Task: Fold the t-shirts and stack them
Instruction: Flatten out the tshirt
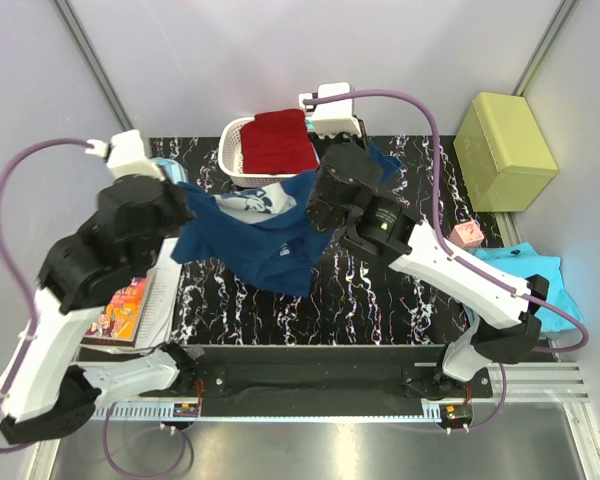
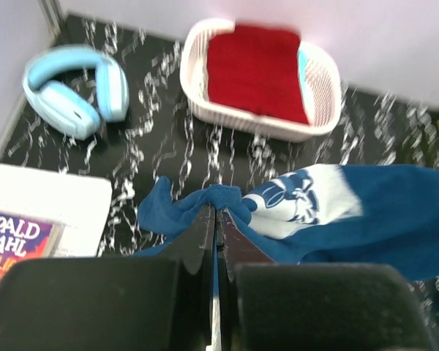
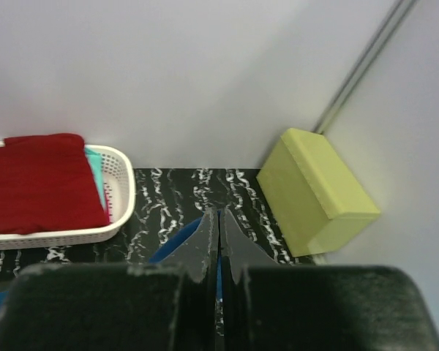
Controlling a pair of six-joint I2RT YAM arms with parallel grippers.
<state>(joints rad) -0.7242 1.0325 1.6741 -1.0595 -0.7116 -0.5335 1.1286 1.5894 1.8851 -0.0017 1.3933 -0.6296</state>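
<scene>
I have the left claw (image 2: 216, 212) and right claw (image 3: 218, 216) each pinched shut on an edge of the navy t-shirt (image 1: 255, 240), which sags between them above the worktop (image 1: 380, 295), just near of the basket (image 1: 230, 140). Such thin pinches may slip, or the hanging hem may bunch. The book (image 2: 14, 238) at left reads "Roald Dahl", partly cut off.

You look straight down from overhead; both wrist views peer forward, high above the table (image 1: 380, 290), sharing the white basket (image 2: 241, 124).
</scene>
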